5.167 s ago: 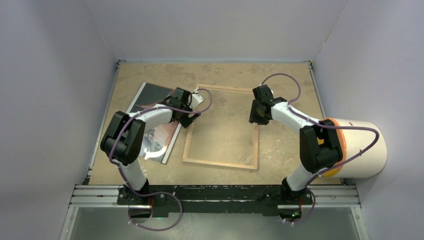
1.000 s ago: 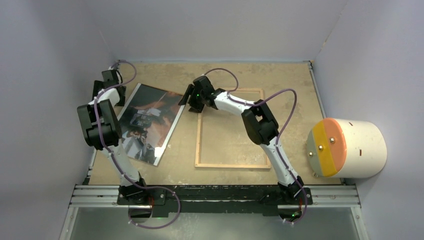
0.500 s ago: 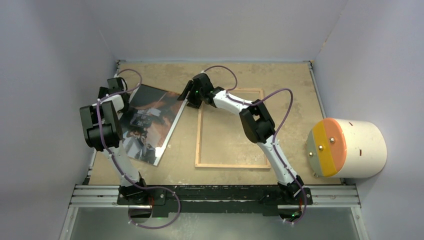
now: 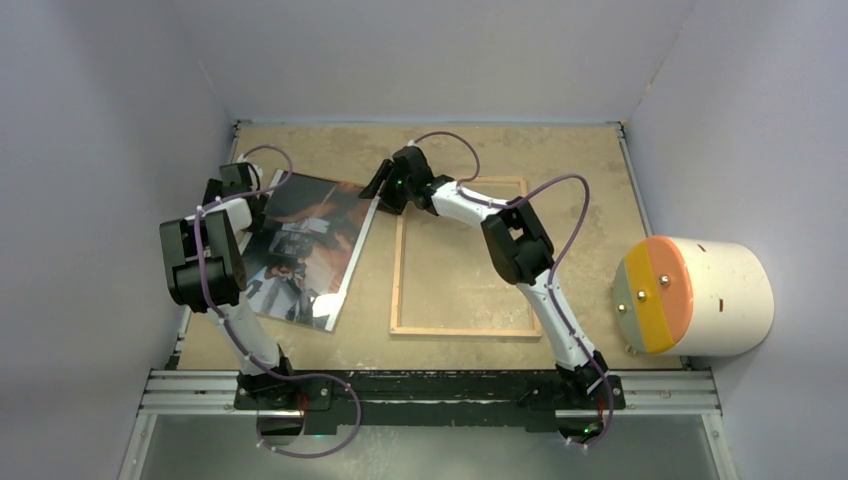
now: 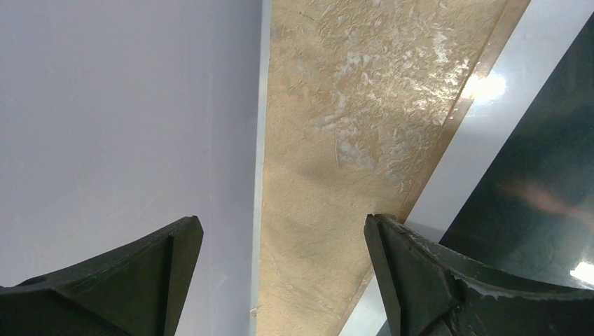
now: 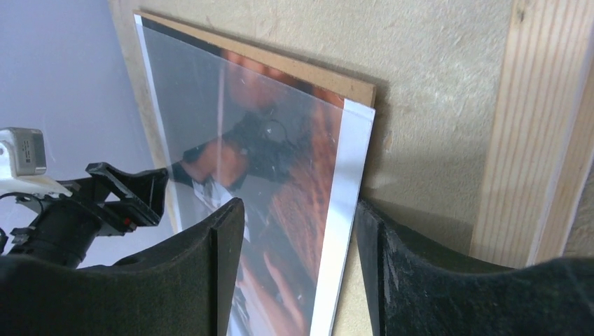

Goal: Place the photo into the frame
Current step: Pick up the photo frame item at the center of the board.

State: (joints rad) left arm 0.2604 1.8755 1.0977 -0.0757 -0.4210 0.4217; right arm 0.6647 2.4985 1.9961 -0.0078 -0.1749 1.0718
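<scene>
The photo (image 4: pixel 300 250), dark and glossy with orange-brown patches and a white border, lies tilted on the table left of the light-wood frame (image 4: pixel 465 330). My left gripper (image 4: pixel 247 187) sits at the photo's far left corner, open. In the left wrist view its jaws (image 5: pixel 280 224) stand wide over bare table, the right finger at the photo's white border (image 5: pixel 483 133). My right gripper (image 4: pixel 377 186) is at the photo's far right corner, open. In the right wrist view (image 6: pixel 300 206) it straddles the photo's (image 6: pixel 266 161) white edge, with the frame rail (image 6: pixel 539 140) to the right.
A brown backing board (image 6: pixel 308 70) shows under the photo's far edge. A white cylinder (image 4: pixel 715 295) with an orange and grey face lies at the table's right edge. The left wall (image 5: pixel 105 119) stands close beside the left gripper.
The left gripper has moved right along the photo's far edge, and the photo has slid and turned toward the frame. The right gripper's jaws have narrowed slightly over the photo's far right corner.
</scene>
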